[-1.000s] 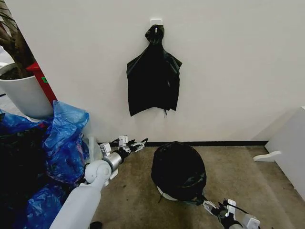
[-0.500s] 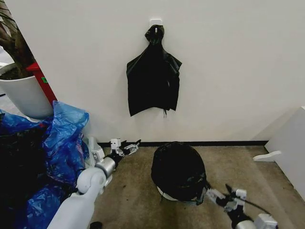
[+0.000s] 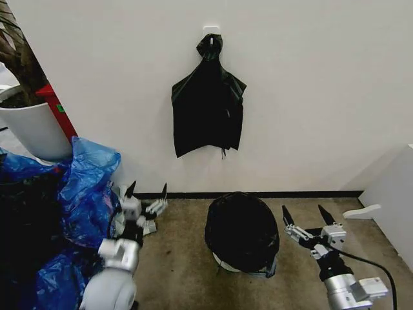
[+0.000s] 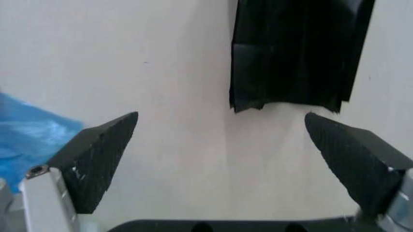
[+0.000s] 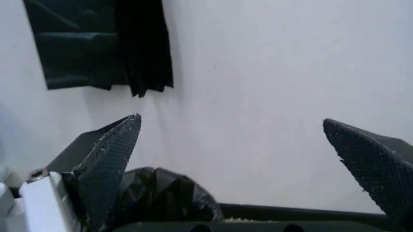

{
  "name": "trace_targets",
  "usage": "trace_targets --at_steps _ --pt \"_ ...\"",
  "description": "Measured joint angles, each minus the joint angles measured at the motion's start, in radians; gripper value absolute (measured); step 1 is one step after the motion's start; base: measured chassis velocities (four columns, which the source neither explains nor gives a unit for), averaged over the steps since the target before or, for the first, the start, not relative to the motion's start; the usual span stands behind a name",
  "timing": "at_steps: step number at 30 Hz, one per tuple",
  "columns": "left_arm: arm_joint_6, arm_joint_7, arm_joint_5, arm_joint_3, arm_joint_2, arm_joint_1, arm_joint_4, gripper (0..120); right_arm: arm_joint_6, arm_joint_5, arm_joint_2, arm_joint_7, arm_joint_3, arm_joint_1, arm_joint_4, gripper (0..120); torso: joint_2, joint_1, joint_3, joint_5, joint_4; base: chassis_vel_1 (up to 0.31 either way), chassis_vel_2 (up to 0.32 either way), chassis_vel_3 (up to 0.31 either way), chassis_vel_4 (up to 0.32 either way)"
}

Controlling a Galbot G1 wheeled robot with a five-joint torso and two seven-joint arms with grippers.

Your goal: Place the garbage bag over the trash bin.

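Garbage bag [image 3: 242, 230] drapes trash bin [image 3: 222, 263] on floor at centre, bin rim barely showing, probably cream-white. My left gripper [image 3: 147, 190] at 9 o'clock of bin, spread wide, empty. My right gripper [image 3: 307, 215] at 3 o'clock, likewise agape, empty.

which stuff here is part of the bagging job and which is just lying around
Job: garbage bag draped over the trash bin; left gripper and right gripper, both open and empty.

Lying about: black bags hung on the wall, blue bags, planter.
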Motion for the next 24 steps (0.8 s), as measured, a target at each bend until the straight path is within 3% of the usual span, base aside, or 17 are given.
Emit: trace_targets --at_steps 5,9,13,15,16,19,21,23,24 --pt "-0.057 0.004 0.038 -0.009 -0.044 0.092 -0.047 100 0.025 0.011 0.028 -0.034 0.004 -0.041 -0.023 100 0.0 0.0 0.0 0.0001 -0.0004 0.0 0.0 0.0 0.0" --pt "-0.056 0.004 0.042 0.0 -0.066 0.096 -0.056 100 -0.047 0.061 0.008 -0.007 -0.016 -0.043 -0.015 100 0.0 0.0 0.0 0.0002 -0.0006 0.0 0.0 0.0 0.0" --pt "-0.065 0.004 0.037 -0.014 -0.094 0.108 -0.071 100 -0.293 0.164 -0.059 0.108 -0.06 -0.019 0.106 100 0.0 0.0 0.0 0.0001 -0.0004 0.0 0.0 0.0 0.0" --pt "-0.066 0.011 0.011 -0.042 -0.087 0.108 -0.077 100 -0.501 0.269 -0.136 0.184 -0.089 0.006 0.195 100 0.0 0.0 0.0 -0.0003 -0.0002 0.0 0.0 0.0 0.0" --pt "-0.066 0.011 0.011 -0.042 -0.087 0.108 -0.077 100 -0.501 0.269 -0.136 0.184 -0.089 0.006 0.195 100 0.0 0.0 0.0 -0.0003 -0.0002 0.0 0.0 0.0 0.0" --pt "-0.036 0.017 -0.03 -0.067 -0.055 0.059 -0.054 100 -0.747 0.507 -0.245 0.357 -0.14 0.124 0.243 100 0.0 0.0 0.0 -0.0002 -0.0004 0.0 0.0 0.0 0.0" --pt "0.003 0.016 -0.071 -0.058 -0.029 0.011 -0.03 100 -0.831 0.646 -0.295 0.425 -0.152 0.217 0.237 100 0.0 0.0 0.0 0.0006 0.0008 0.0 0.0 0.0 0.0" --pt "0.026 0.014 -0.094 -0.04 -0.008 -0.026 -0.01 100 -0.854 0.683 -0.31 0.446 -0.152 0.247 0.224 100 0.0 0.0 0.0 0.0004 0.0006 0.0 0.0 0.0 0.0" --pt "0.044 0.012 -0.109 -0.028 0.009 -0.052 0.008 100 -0.866 0.724 -0.333 0.484 -0.164 0.284 0.195 100 0.0 0.0 0.0 -0.001 -0.0025 0.0 0.0 0.0 0.0"
